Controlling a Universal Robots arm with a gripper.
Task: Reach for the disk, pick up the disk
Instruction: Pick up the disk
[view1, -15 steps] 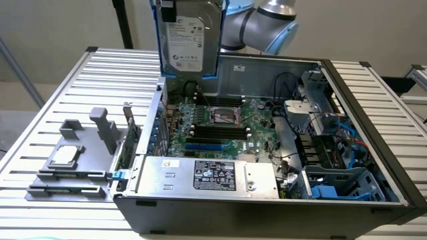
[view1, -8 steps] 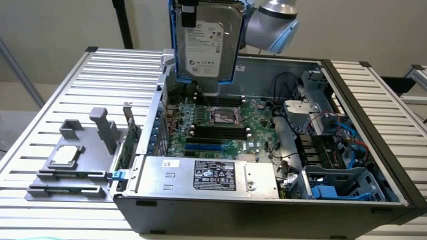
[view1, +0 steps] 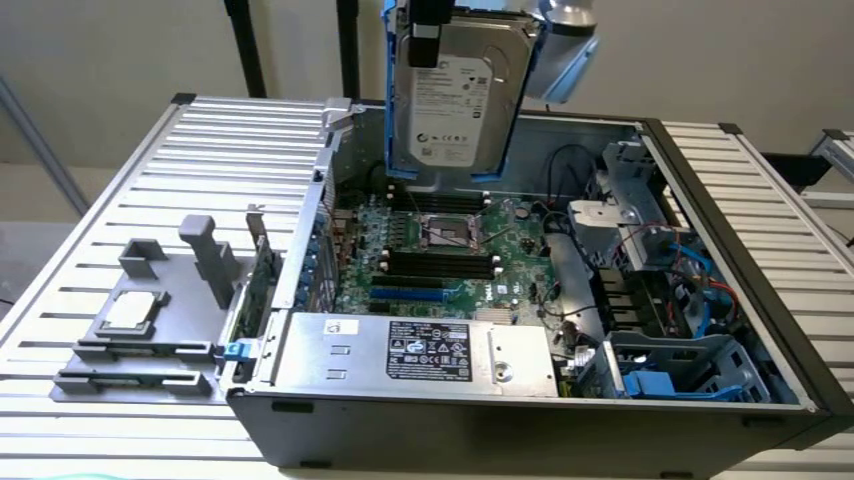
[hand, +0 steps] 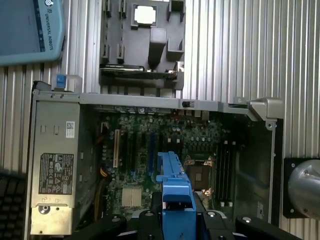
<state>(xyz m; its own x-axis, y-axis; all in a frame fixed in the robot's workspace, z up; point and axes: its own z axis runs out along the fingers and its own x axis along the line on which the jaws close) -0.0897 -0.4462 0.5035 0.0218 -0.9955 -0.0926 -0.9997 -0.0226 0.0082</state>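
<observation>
Hanging clear above the open computer case (view1: 747, 330), the disk (view1: 461, 95) is seen in the exterior view held upright, label face toward the camera, well above the motherboard (view1: 441, 250). It is clamped by the gripper (hand: 178, 212), whose black fingers (view1: 424, 40) are closed on the upper edge of the blue caddy (view1: 395, 120); in the wrist view the caddy's blue edge is seen pinched between the jaws.

Handling is judged as follows. The drive is a rigid metal body, fairly heavy for its bulk, and sensitive to shock. The plastic caddy is judged lighter and somewhat flexible, with smooth faces that could slip under a light grip. Hold is best taken across the caddy's side rails or top edge, as is seen here, not on the labelled face.

Legible markings are few. A white printed label covers the drive's face, with a round logo near its lower corner; its text cannot be read. "UNIVERSAL ROBOTS" is read on the pale blue casing of the teach pendant in the wrist view. A black label with small certification marks is carried by the silver power supply (view1: 414, 350); its wording is not legible.

A grey fixture (view1: 147, 320) holding a small square chip (view1: 130, 311) rests on the slatted table (view1: 80, 250) beside the case.
</observation>
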